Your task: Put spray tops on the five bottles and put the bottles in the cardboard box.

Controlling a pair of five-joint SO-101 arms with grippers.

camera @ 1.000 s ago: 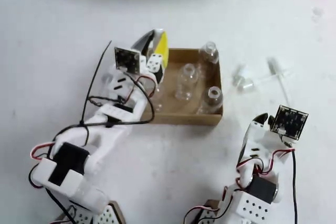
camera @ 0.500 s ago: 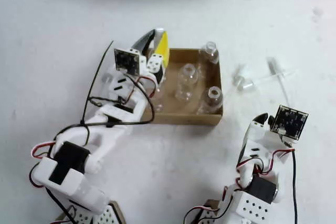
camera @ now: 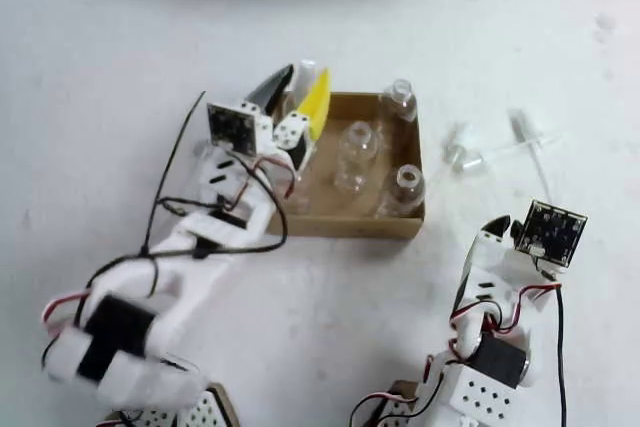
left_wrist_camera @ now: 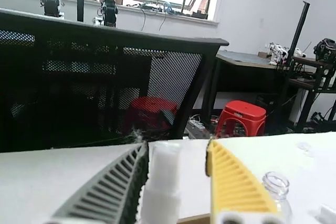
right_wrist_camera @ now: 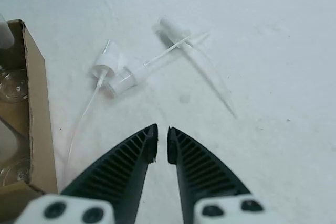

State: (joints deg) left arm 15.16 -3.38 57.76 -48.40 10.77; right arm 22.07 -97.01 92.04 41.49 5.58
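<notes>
The cardboard box (camera: 350, 224) sits mid-table and holds several clear bottles. Three have bare necks: one at the far right corner (camera: 400, 97), one in the middle (camera: 355, 142), one at the near right (camera: 405, 187). My left gripper (camera: 298, 87) hangs over the box's far left corner. It is open, its grey and yellow fingers either side of a white spray top (left_wrist_camera: 163, 182) on a bottle. A gap shows between the top and the yellow finger (left_wrist_camera: 231, 187). My right gripper (right_wrist_camera: 161, 137) is shut on nothing, low over the table just short of loose spray tops (right_wrist_camera: 113, 69).
Three loose spray tops with long tubes, two (camera: 465, 157) nearer the box and one (camera: 530, 132) farther off, lie on the white table right of the box. A bare bottle neck (left_wrist_camera: 275, 184) stands beside the yellow finger. The box wall (right_wrist_camera: 31, 103) lies beside the right gripper.
My left gripper's fingers have spread apart around the spray-topped bottle, and the left arm has shifted a little toward the left. The right arm has not moved.
</notes>
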